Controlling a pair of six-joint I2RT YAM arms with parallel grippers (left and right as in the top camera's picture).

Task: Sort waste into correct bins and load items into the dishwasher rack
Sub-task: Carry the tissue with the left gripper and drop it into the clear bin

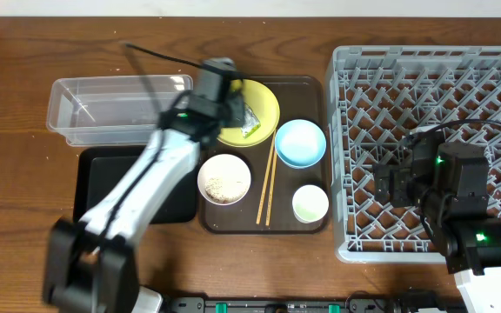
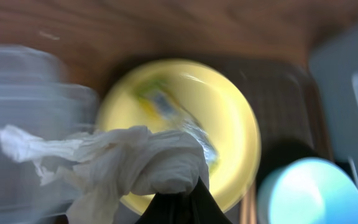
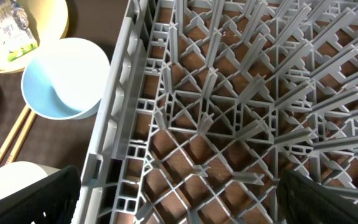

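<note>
1. The left claw (image 2: pixel 180 198) is shut tight on a crumpled white tissue (image 2: pixel 129 155). It holds it above the yellow plate (image 2: pixel 235 124), I think to throw it away.
2. The green wrapper (image 2: pixel 163 109) lies on the plate.
3. The right claw (image 3: pixel 179 193) is wide open and empty, over the grey rack (image 3: pixel 229 93).

We log this as a lab bench staged as a kitchen: wooden table (image 1: pixel 16 52), two robot arms (image 1: pixel 137 191), grey dishwasher rack (image 1: pixel 339 156), brown tray (image 1: pixel 307 96) of dishes (image 1: pixel 300 142)
</note>
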